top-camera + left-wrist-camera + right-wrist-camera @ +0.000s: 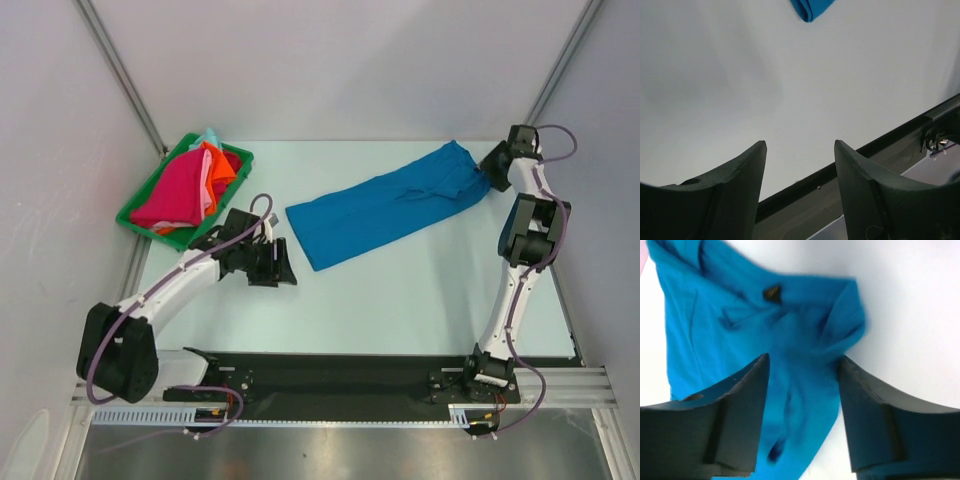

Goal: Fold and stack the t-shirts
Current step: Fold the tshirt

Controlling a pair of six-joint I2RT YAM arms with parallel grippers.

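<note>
Blue shirt (390,203) lies as long strip from mid-tabletop to far right corner; lengthwise fold looks done. Right jaws wide over collar end, left jaws wide, empty, near hem. Next: grip an end, fold crosswise.

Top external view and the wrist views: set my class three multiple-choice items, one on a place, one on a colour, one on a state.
1. Where does the long bright blue cloth t-shirt lie?
A on the floor; B flat on the pale table; C draped over an arm.
2. What colour is the largest cloth in the green plastic tray?
A magenta; B black; C yellow.
3. How is the left claw?
A shut on cloth; B shut on the tray; C open, holding nothing.
Key: B, it stretches across the tabletop; A, the magenta cloth fills most of the tray; C, its jaws stand apart over bare table.
</note>
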